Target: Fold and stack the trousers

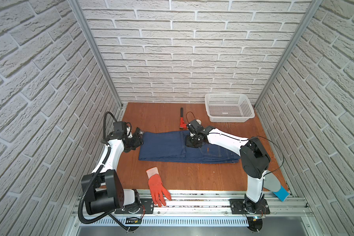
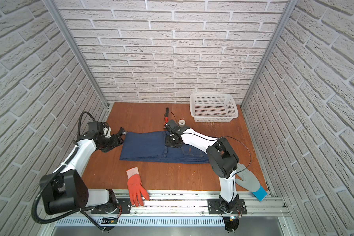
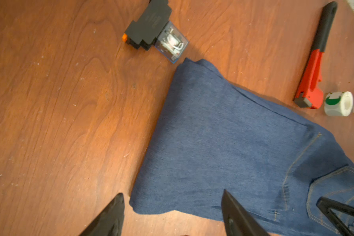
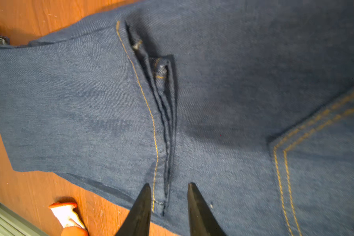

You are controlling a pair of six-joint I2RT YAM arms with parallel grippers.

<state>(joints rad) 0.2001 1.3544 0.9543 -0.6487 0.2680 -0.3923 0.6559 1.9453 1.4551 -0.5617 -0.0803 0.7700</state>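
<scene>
The trousers [image 1: 172,147] lie folded flat in the middle of the worktop [image 1: 155,114] (back pocket facing up). The right gripper [image 4: 169,185] sits over a stitched hem, jaws narrowly apart, pinching nothing. The left gripper [image 3: 173,193] gapes wide at their folded end.

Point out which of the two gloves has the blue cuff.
The grey glove, lying at the front right: its cuff is bright blue. The orange-red glove, near the front middle, has a whitish cuff instead.
</scene>
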